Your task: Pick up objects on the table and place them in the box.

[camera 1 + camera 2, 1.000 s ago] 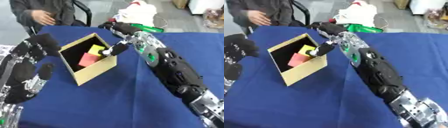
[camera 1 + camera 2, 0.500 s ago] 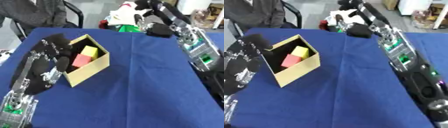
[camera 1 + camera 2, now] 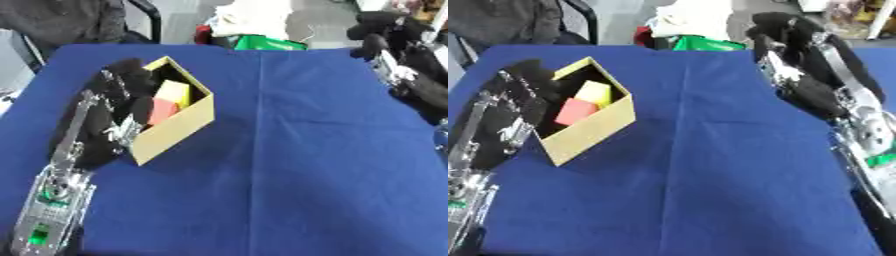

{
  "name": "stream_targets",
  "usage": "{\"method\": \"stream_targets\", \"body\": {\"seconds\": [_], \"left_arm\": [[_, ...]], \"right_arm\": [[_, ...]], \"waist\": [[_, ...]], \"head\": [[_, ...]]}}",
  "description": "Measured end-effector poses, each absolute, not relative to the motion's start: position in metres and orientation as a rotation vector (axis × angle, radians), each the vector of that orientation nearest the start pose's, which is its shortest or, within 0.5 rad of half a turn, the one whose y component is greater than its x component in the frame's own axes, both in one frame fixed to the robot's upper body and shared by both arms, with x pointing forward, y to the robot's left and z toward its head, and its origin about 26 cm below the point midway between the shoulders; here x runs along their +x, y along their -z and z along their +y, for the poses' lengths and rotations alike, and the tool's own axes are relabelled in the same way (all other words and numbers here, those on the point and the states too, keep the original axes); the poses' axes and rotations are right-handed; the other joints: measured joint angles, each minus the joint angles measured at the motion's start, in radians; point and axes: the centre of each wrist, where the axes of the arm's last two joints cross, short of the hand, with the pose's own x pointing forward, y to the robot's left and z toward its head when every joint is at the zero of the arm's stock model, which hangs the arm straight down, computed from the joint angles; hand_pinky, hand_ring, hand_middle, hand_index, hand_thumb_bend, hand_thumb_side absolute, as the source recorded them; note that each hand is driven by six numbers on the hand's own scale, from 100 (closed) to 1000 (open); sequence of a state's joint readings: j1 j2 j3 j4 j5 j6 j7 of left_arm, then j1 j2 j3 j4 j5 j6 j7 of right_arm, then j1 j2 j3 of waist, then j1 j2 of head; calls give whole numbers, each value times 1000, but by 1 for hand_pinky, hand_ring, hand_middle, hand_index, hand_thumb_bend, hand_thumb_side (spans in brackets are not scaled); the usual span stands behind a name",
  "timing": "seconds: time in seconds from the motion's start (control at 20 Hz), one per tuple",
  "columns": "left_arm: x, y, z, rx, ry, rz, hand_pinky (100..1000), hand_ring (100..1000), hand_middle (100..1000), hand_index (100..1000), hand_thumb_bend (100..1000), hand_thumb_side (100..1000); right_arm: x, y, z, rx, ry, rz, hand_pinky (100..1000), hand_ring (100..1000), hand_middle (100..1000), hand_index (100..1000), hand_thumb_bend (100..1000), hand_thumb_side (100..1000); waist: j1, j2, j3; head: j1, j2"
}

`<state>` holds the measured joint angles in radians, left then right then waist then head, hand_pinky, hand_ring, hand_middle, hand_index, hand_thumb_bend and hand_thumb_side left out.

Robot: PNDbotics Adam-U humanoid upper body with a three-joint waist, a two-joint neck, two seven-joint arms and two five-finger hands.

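Hovering above the box [image 3: 175, 127], the left hand [image 3: 118, 107] is seen over the left side, its fingers relaxed and clear of the cardboard, nothing pinched; the right hand [image 3: 776, 25] is held high at the far right, above the cloth, and whether its fingers are curled or spread cannot be told, though no object is seen in it.

The box is set askew on the blue table [image 3: 289, 165], toward the left; inside it a yellow block [image 3: 173, 93] and a red block [image 3: 161, 111] are found, side by side and touching, the yellow one farther in.

No loose object is seen on the cloth; the placing is judged to be done, or nearly so.

Risks from here: the box could be nudged or tipped by the left hand, since the hand is held close above a light wall; if that arm is drawn back carelessly, the box may be dragged toward the table's left edge; the blocks could be spilled if the wall is caught by a finger. The right arm, if swung back in low, could be brushed across the box's open top. Clutter [image 3: 254, 25] beyond the far edge is not part of the job and should not be reached for.

Count: one box; two blocks, one yellow, one red; two hands; one table.
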<state>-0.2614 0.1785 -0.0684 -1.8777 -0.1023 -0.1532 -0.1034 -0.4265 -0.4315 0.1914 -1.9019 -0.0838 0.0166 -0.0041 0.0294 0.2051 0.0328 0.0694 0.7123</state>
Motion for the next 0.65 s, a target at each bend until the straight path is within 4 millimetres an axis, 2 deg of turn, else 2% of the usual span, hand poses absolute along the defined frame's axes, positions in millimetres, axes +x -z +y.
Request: {"method": "stream_targets", "body": {"seconds": [0.1, 0.35, 0.65], "left_arm": [[312, -144, 228, 47, 468, -2236, 672, 723, 692, 847, 414, 538], [312, -138, 232, 72, 465, -2215, 670, 719, 688, 847, 405, 548], [311, -132, 234, 80, 457, -2188, 669, 714, 684, 845, 392, 562]], "right_arm": [[317, -197, -226, -3, -558, -2202, 759, 842, 711, 834, 100, 531], [310, -175, -227, -19, -472, -2173, 757, 840, 705, 827, 100, 535], [306, -158, -229, -41, -374, -2152, 757, 838, 694, 806, 100, 536]], "waist": [[2, 5, -19], [4, 10, -32], [13, 12, -44]], "head": [[8, 12], [23, 33], [26, 36]]}}
